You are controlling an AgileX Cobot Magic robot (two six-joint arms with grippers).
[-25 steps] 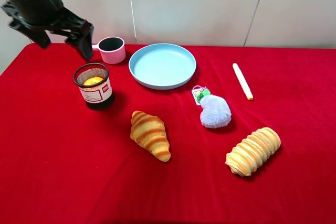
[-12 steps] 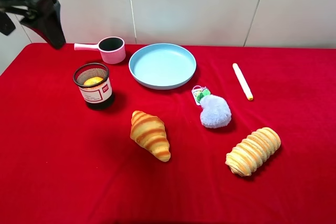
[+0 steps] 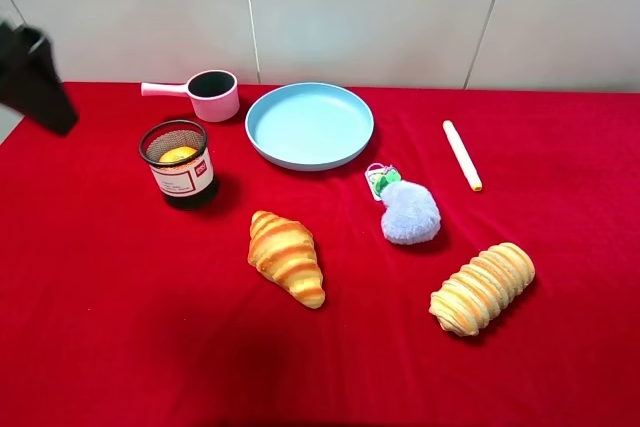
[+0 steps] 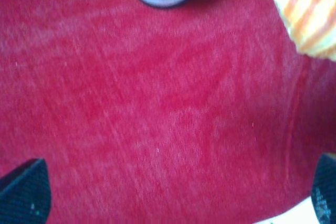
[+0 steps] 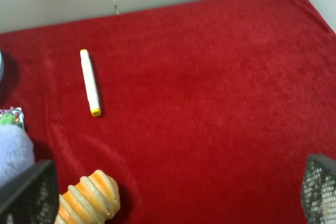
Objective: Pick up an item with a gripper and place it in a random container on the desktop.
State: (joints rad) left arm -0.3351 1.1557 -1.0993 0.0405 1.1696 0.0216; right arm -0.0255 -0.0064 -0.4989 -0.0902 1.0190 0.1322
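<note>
Left arm end: a black, blocky wedge-shaped gripper (image 3: 35, 82), matte, with a paler grey edge along its top.
Left finger pads (image 4: 25, 191): dark, near black with a bluish cast, covered in a fine dotted grid texture, corners rounded.
Right finger pads (image 5: 30, 194): dark grey, flat, patterned with a fine pale mesh-like grid; outer edges straight.

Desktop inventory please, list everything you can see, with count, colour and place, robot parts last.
desktop: one, red, under everything
orange: one, orange, inside mesh cup
mesh cup: one, black, left
pink cup: one, pink, back left
plate: one, light blue, back centre
croissant: one, golden brown, centre front
bread roll: one, tan striped, front right
plush: one, pale blue, centre right
marker: one, white, back right
left gripper: one, black, open, far left
right gripper: one, black, open
</note>
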